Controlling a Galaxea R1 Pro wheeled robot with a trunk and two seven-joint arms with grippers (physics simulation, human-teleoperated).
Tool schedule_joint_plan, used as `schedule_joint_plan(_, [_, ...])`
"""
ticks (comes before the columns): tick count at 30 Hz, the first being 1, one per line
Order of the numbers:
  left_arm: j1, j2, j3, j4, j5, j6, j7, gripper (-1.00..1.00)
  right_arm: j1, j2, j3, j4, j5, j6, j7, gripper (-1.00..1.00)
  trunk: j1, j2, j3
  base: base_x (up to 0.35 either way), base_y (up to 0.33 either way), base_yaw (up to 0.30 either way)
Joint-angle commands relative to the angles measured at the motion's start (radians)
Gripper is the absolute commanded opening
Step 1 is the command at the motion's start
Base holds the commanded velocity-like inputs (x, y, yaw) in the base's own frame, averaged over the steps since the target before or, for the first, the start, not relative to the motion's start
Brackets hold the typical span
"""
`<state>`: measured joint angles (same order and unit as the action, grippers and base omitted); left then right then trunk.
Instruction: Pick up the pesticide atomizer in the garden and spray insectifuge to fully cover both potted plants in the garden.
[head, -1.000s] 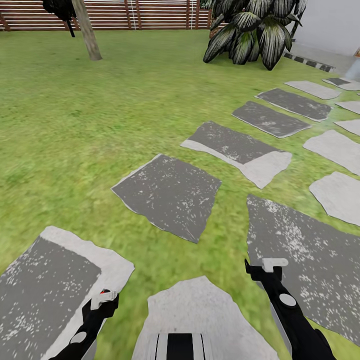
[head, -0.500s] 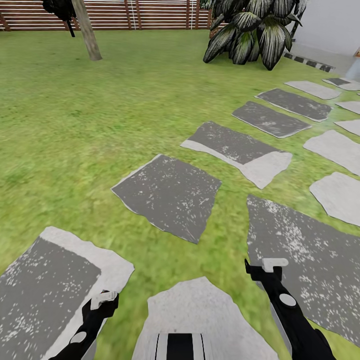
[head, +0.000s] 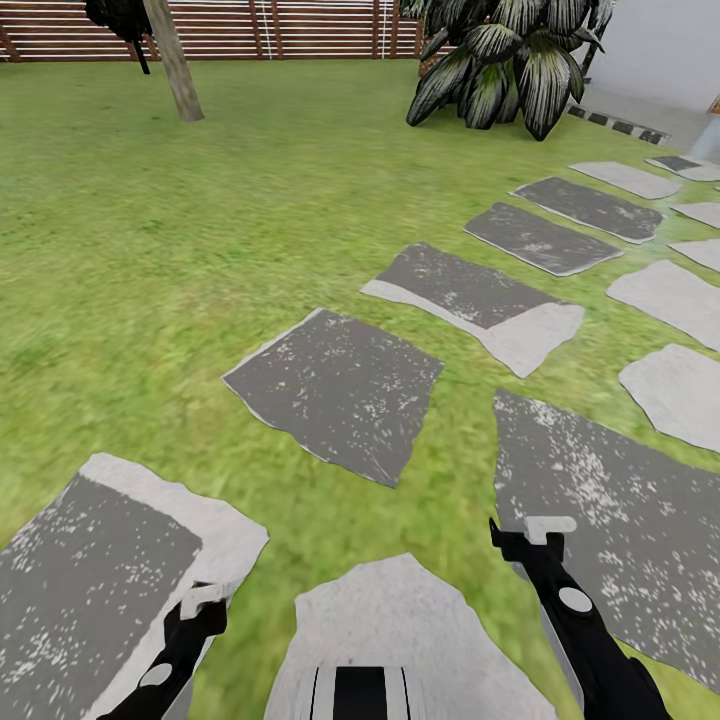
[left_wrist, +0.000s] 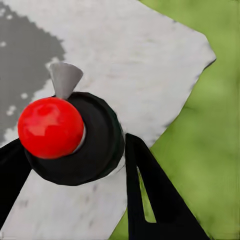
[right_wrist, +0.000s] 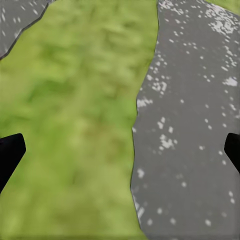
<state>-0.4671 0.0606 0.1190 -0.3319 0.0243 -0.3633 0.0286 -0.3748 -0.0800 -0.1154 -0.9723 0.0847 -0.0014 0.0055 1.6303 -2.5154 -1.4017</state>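
Garden lawn (head: 150, 250) is stretching away under the robot, with a line of grey stepping stones (head: 340, 385) running diagonally across it toward the far right. A brown slatted fence (head: 300, 30) is closing off the far edge. A big shrub with dark striped leaves (head: 510, 70) is standing in front of it at the right, and a leaning tree trunk (head: 175, 65) is rising at the far left. At the head view's lower left, the left gripper (head: 205, 605) is hanging over the pale edge of a near stone. In its wrist view the left gripper (left_wrist: 77, 175) is clasping a dark, round-bodied bottle that appears to be the pesticide atomizer (left_wrist: 100, 150), with the black fingers (left_wrist: 150, 200) pressing in on either side. The bottle is showing a glossy red cap (left_wrist: 50, 127) and a grey pointed nozzle (left_wrist: 64, 79), seen end-on above pale stone and grass. At the lower right, the right gripper (head: 535, 530) is hovering over the near edge of a speckled dark stone. In its wrist view its jaws are standing wide apart and holding nothing, with only the tips of the fingers (right_wrist: 10, 150) showing at the picture's sides and grass meeting stone between them.
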Motion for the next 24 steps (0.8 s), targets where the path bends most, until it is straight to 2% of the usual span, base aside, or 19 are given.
schedule_joint_plan(1, [-0.001,0.0,-0.001,0.0,0.002,-0.003,0.002,-1.0,-0.001,0.0,-0.001,0.0,0.009,0.0,0.001,1.0,0.0,0.0,-0.001,0.0,0.0,0.0])
schedule_joint_plan(17, [0.0,0.0,-0.001,-0.009,0.002,-0.003,0.002,-1.0,0.0,0.0,-0.001,0.0,0.009,0.0,0.001,1.0,0.0,0.0,-0.001,0.0,0.0,0.0])
schedule_joint_plan(24, [-0.001,-0.004,-0.002,-0.01,0.002,-0.003,0.002,-1.0,-0.001,0.0,-0.001,0.0,0.009,0.0,0.001,1.0,-0.003,0.001,0.026,0.0,0.0,0.0])
